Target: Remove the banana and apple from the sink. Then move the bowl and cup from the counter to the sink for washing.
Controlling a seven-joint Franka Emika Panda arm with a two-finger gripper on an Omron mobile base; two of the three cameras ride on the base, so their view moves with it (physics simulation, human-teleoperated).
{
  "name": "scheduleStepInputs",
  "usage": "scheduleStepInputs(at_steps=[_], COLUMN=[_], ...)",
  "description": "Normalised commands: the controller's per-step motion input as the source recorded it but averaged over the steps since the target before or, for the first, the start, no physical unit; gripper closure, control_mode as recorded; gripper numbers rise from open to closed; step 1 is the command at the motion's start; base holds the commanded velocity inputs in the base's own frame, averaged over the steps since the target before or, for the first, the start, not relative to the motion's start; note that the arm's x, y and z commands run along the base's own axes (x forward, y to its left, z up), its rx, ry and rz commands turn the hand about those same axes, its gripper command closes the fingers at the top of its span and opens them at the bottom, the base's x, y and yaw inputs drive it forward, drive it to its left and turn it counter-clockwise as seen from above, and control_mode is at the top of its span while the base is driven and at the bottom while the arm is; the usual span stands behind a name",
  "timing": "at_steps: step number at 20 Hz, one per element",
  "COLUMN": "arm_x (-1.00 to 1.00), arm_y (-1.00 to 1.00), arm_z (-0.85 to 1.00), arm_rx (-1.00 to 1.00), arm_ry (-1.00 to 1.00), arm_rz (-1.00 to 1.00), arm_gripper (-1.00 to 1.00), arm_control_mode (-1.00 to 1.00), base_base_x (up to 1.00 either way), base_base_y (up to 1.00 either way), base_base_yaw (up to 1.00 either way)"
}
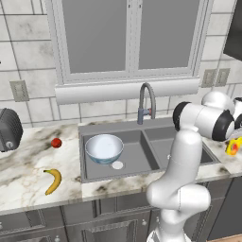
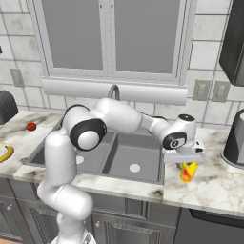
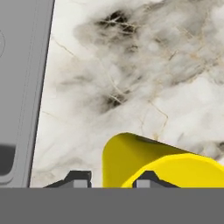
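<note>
1. Reaching to the right of the sink [image 2: 143,178], the gripper [image 2: 187,164] hangs over the yellow cup [image 2: 188,172] at the right centre of the right base view; the cup stands on the marble counter [image 2: 214,190], just beside the sink's right rim.
2. Hand view: the cup [image 3: 153,164] sits low and right of centre, its rim toward the camera. One dark fingertip [image 3: 146,179] shows in front of the cup wall, the other [image 3: 78,179] just left of it over bare counter [image 3: 131,65]. The fingers bracket the near wall of the cup; I cannot tell whether they pinch it or stand just off it.
3. Left base view: the cup [image 1: 233,147] peeks out at the right edge, behind the arm's elbow, its red-orange mark visible.
4. Bowl [image 1: 104,148]: upright in the left basin of the sink [image 1: 156,127], centre of the left base view, next to the round white drain [image 1: 117,165].
5. Faucet [image 1: 146,101] rises behind the divider between the basins.
6. Banana [image 1: 53,180]: lying on the counter [image 1: 23,179], lower left of the left base view, well apart from the sink's left rim.
7. Apple [image 1: 56,142]: on the counter further back, left of the sink, apart from the banana. In the right base view it shows at far left [image 2: 31,126], with the banana [image 2: 5,153] cut by the left edge.
8. Right basin holds nothing but its drain [image 2: 135,167].
</note>
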Motion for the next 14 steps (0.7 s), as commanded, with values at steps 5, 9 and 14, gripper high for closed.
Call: scheduleStepInputs(at_steps=[5,9,14], arm_x=[-0.06,-0.11,-0.15], arm_y=[0.06,0.10,0.16], arm_z=[-0.08,-0.03,0.03], arm_rx=[0.00,0.00,0.00], arm_ry=[0.00,0.00,0.00], arm_rz=[0.00,0.00,0.06], arm_gripper=[1.00,1.00,1.00], arm_control_mode=[-1.00,-1.00,-1.00], base_base_x=[0.00,0.00,0.00], base_base_y=[0.00,0.00,0.00], base_base_yaw=[0.00,0.00,0.00])
